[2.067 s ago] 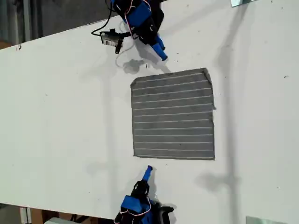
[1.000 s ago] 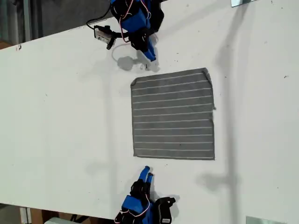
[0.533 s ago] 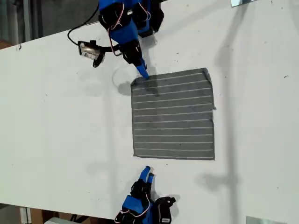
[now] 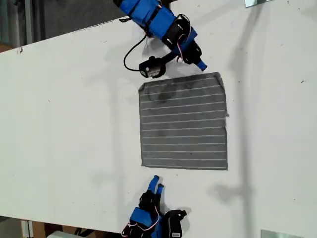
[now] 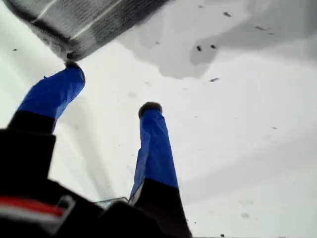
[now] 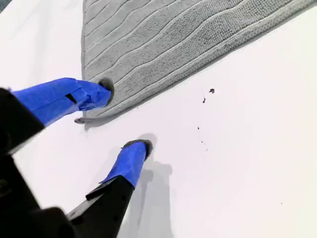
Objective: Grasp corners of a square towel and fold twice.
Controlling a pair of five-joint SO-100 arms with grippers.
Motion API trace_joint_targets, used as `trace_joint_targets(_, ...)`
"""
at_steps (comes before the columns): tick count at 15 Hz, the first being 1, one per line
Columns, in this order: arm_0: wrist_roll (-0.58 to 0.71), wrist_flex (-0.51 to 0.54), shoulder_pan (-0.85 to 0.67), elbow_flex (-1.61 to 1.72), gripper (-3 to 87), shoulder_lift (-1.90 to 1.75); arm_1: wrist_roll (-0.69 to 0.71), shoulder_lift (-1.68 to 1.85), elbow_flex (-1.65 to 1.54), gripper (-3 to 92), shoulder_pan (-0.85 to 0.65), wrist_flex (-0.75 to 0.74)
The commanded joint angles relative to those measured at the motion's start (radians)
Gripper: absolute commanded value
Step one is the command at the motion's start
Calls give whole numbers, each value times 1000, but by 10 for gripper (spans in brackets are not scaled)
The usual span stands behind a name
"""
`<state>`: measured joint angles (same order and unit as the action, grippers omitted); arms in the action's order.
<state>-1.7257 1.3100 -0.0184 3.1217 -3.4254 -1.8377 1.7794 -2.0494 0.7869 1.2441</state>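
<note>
The dark-gray striped towel (image 4: 183, 121) lies flat and unfolded on the white table (image 4: 69, 129). My first gripper (image 4: 199, 63) hangs open just beyond the towel's far edge, close to the clipped corner (image 4: 218, 75) at the exterior view's upper right. The first wrist view shows its fingers apart (image 5: 112, 89), with that corner (image 5: 67, 52) of the towel (image 5: 84, 20) just past one fingertip. My second gripper (image 4: 156, 182) stands open below the towel's lower-left corner (image 4: 143, 165). In the second wrist view (image 6: 123, 117), one fingertip overlaps the corner (image 6: 86, 116) of the towel (image 6: 163, 39). Neither gripper holds anything.
The table's far edge (image 4: 59, 33) slants across the exterior view's upper left, with dark floor beyond. A long shadow (image 4: 245, 59) runs down the exterior view's right side. Pale objects poke in at the top right (image 4: 257, 2) and bottom right (image 4: 277, 234). Small specks (image 6: 211, 90) dot the table.
My first arm swung from the towel's upper-left corner in the exterior view rightward along the far edge to the upper-right corner. My second gripper's fingers parted. The towel has not moved.
</note>
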Motion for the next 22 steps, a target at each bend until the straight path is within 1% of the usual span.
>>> trace_joint_targets(1,18,-15,9,5,217,-3,9,-132,212,290,81,6)
trace_joint_targets(2,29,-18,9,6,219,-3,58,-189,291,293,94,8)
trace_joint_targets(3,35,-20,11,6,220,-3,104,-247,348,294,94,-21)
trace_joint_targets(5,38,-23,15,8,220,-3,169,-327,433,298,75,-37)
trace_joint_targets(7,51,-26,17,8,220,-5,256,-344,437,294,26,-118)
trace_joint_targets(9,55,-28,28,9,220,-5,287,-371,422,331,-12,-153)
trace_joint_targets(11,66,-29,29,9,220,-6,334,-400,408,331,-51,-189)
trace_joint_targets(14,71,-29,34,9,216,-8,341,-456,393,329,-60,-207)
trace_joint_targets(18,78,-29,38,9,214,-12,301,-471,307,316,-38,-256)
trace_joint_targets(19,75,-29,40,9,214,-12,281,-469,265,288,-29,-296)
trace_joint_targets(20,66,-29,43,9,214,-15,264,-471,209,230,-23,-385)
trace_joint_targets(21,44,-32,54,9,216,-25,242,-488,166,153,-18,-463)
trace_joint_targets(22,26,-43,77,9,215,-40,230,-506,144,93,-11,-515)
